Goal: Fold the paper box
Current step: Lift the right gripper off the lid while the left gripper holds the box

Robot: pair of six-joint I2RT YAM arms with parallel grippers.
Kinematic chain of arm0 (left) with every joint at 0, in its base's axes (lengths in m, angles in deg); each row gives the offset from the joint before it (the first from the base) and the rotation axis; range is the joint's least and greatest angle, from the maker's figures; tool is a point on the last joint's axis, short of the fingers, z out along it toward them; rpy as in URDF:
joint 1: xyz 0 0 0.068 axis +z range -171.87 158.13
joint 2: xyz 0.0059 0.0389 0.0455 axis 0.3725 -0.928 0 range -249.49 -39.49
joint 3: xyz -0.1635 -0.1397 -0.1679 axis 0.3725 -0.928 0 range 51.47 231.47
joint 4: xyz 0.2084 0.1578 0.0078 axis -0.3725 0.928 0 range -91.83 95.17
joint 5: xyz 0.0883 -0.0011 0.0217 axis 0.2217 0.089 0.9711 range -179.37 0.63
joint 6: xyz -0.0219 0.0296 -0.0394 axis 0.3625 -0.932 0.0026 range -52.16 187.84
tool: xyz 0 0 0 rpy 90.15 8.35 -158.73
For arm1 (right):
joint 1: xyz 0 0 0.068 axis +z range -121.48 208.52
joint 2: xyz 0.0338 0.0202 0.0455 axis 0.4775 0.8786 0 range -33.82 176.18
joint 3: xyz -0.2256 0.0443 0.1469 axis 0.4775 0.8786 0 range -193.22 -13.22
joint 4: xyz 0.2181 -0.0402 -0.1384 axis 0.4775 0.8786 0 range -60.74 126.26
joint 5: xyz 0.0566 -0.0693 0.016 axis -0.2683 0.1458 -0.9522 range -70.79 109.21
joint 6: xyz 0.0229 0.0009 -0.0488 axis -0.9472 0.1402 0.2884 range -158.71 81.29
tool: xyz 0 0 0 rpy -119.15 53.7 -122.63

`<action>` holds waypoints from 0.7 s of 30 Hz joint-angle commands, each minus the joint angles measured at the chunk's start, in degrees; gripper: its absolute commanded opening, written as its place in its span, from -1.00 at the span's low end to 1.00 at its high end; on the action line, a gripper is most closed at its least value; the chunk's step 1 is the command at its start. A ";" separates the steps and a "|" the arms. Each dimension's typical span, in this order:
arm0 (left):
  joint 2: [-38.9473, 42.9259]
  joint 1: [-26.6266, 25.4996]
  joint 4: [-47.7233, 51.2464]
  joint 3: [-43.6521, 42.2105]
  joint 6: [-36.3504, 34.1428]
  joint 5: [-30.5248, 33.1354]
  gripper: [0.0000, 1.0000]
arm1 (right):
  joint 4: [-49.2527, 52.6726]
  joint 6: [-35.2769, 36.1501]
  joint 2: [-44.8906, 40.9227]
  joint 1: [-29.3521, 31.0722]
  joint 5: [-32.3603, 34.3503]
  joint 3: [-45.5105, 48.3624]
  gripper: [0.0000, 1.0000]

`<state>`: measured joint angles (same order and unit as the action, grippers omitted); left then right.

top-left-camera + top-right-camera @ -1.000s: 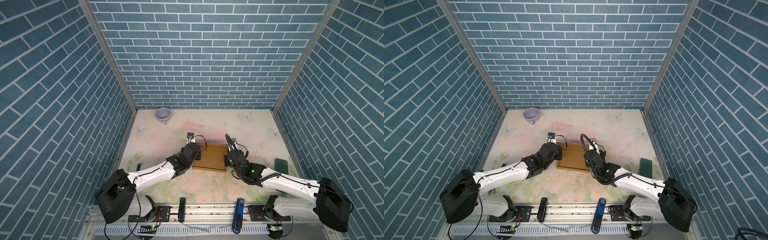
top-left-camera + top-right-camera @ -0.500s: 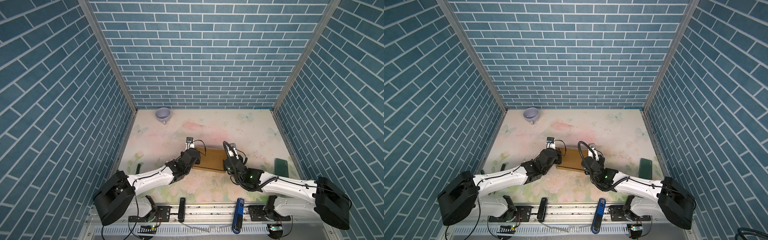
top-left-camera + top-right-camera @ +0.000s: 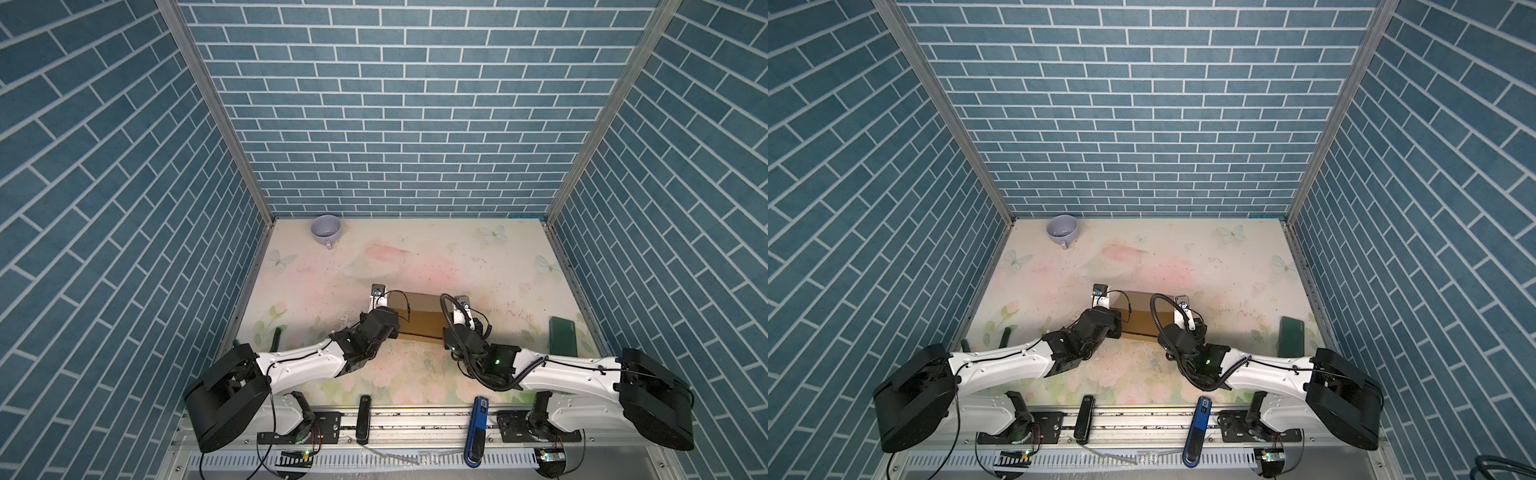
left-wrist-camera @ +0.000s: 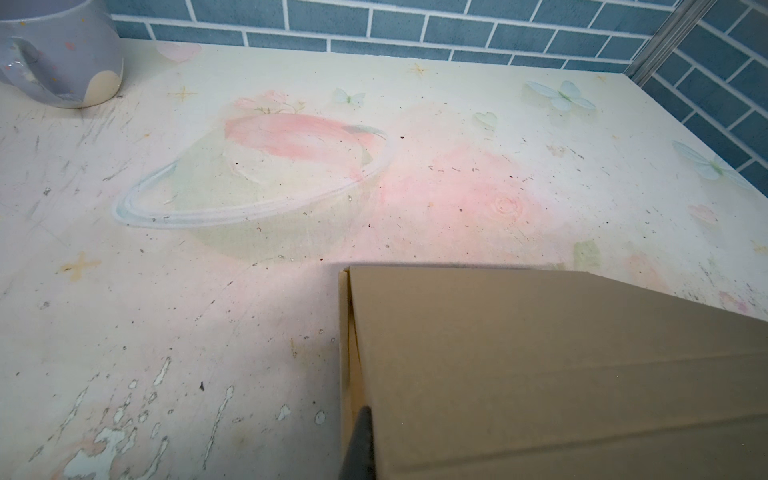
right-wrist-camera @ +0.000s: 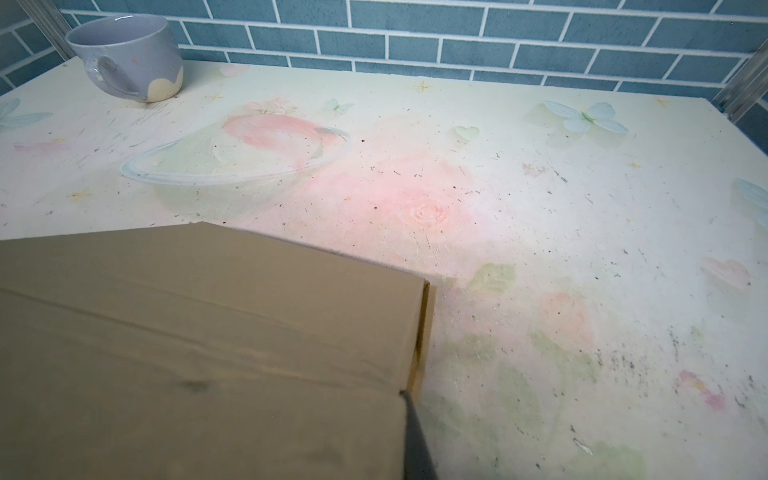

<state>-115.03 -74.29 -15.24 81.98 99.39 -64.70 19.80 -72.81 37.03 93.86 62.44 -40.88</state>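
Observation:
The paper box [image 3: 419, 316] [image 3: 1138, 318] lies folded and tan-brown in the middle of the table, its lid down. My left gripper [image 3: 397, 331] [image 3: 1120, 328] is shut at the box's left side. In the left wrist view one dark finger [image 4: 361, 440] points into the slit between the side wall and the lid of the paper box [image 4: 540, 374]; the other finger is hidden. My right gripper [image 3: 445, 332] [image 3: 1161, 332] is shut at the right side. Its dark fingertip [image 5: 413, 436] touches the near corner of the paper box [image 5: 208, 353].
A lilac cup [image 3: 326, 229] [image 3: 1062, 230] [image 4: 58, 54] [image 5: 129, 54] stands in the far left corner. A dark green flat slab [image 3: 563, 341] [image 3: 1292, 336] lies near the right wall. Black [image 3: 364, 419] and blue [image 3: 478, 432] tools rest on the front rail.
Both wrists have come down and back towards the front beside the box. The box has stayed where it was.

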 commanded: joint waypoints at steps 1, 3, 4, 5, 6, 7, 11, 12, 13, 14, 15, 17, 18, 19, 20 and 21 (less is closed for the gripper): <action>-1.45 -1.54 2.14 -1.17 1.06 -5.14 -1.00 | 0.77 -3.33 0.24 1.95 -5.07 1.42 -0.75; -1.60 -1.53 2.00 -1.45 1.34 -4.65 -1.00 | 2.44 -3.80 -0.79 2.48 -5.90 1.30 -0.58; -1.58 -1.49 2.01 -1.49 1.46 -4.56 -1.00 | 3.44 -4.01 -1.46 2.89 -6.48 1.22 -0.51; -1.47 -1.48 2.14 -1.51 1.49 -4.35 -1.00 | 5.07 -4.36 -2.34 3.49 -7.01 1.21 -0.44; -1.38 -1.62 2.15 -1.57 1.50 -4.02 -1.00 | 6.99 -4.91 -3.43 4.37 -7.14 1.17 -0.36; -1.22 -1.56 2.23 -1.66 1.50 -3.72 -1.00 | 8.69 -5.47 -4.41 5.13 -7.25 1.05 -0.31; -0.86 -1.58 2.10 -2.56 1.65 -2.79 -1.00 | 15.93 -6.92 -9.17 8.79 -7.28 -0.27 -0.22; -0.79 -1.63 1.74 -2.95 1.78 -2.78 -1.00 | 17.57 -7.24 -10.11 9.77 -7.34 -0.83 -0.21; -0.82 -1.63 1.45 -3.29 1.97 -2.65 -1.00 | 19.39 -7.72 -10.75 10.72 -6.95 -1.57 -0.21; -0.69 -1.63 0.93 -3.89 2.28 -2.57 -1.00 | 21.44 -8.14 -11.20 12.08 -6.29 -2.51 -0.22; -0.78 -1.63 0.34 -4.37 2.52 -2.62 -1.00 | 23.29 -8.18 -11.45 13.58 -5.97 -3.72 -0.23; -0.86 -1.63 -0.13 -4.76 2.63 -2.53 -1.00 | 26.36 -7.56 -11.15 15.92 -5.23 -6.65 -0.27; -0.79 -1.66 -0.28 -5.09 2.75 -2.35 -1.00 | 28.16 -6.29 -10.54 17.08 -5.16 -8.94 -0.29; -0.81 -1.71 -0.82 -5.46 2.90 -2.35 -1.00 | 29.74 -5.21 -9.76 17.88 -5.15 -11.16 -0.31; -0.81 -1.76 -1.20 -5.62 2.91 -2.34 -1.00 | 31.50 -4.03 -8.82 18.43 -4.84 -13.67 -0.33; -0.82 -1.83 -1.13 -5.68 2.95 -2.18 -1.00 | 32.92 -2.59 -7.99 18.82 -4.69 -16.07 -0.33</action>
<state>-115.34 -75.47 -19.83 78.02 101.18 -65.01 45.81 -77.29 27.85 111.39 56.12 -49.89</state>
